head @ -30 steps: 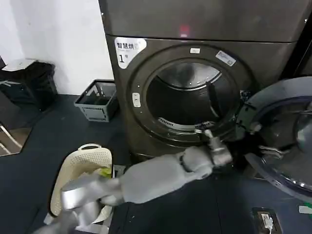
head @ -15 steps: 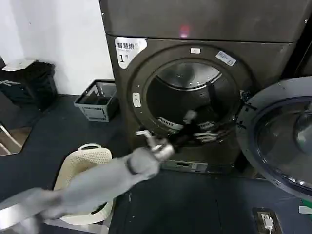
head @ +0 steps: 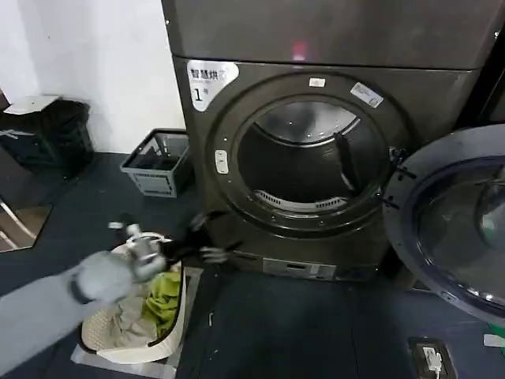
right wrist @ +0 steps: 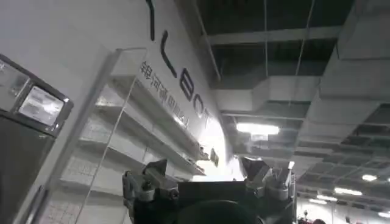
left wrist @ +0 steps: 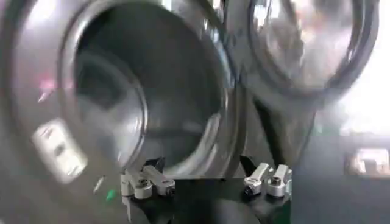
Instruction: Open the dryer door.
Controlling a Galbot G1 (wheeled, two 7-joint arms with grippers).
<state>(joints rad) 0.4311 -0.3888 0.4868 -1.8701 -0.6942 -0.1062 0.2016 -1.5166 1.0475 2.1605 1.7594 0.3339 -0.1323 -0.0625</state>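
Observation:
The dryer [head: 418, 103], dark grey-brown with a white "1" label and a pink light, faces me. Its round dryer door [head: 454, 158] stands swung wide to the right, so the bare drum [head: 304, 162] shows. My left gripper [head: 209, 237] hangs open and empty low at the machine's left front corner, above a laundry basket and well away from the door. The left wrist view has that gripper [left wrist: 201, 167] with its fingers spread before the drum opening [left wrist: 152, 91], the dryer door [left wrist: 304, 42] beyond. My right gripper [right wrist: 206, 167] is open, empty and aimed up at a wall and ceiling.
A cream laundry basket [head: 177, 316] with green and grey clothes sits on the floor under my left arm. A grey crate [head: 158, 162] stands by the wall left of the dryer, with black furniture [head: 47, 134] farther left. A small device [head: 430, 355] lies on the floor below the door.
My left arm has swept from the door's hinge side at the right, across the drum opening, down to the left over the basket. The door has stayed wide open.

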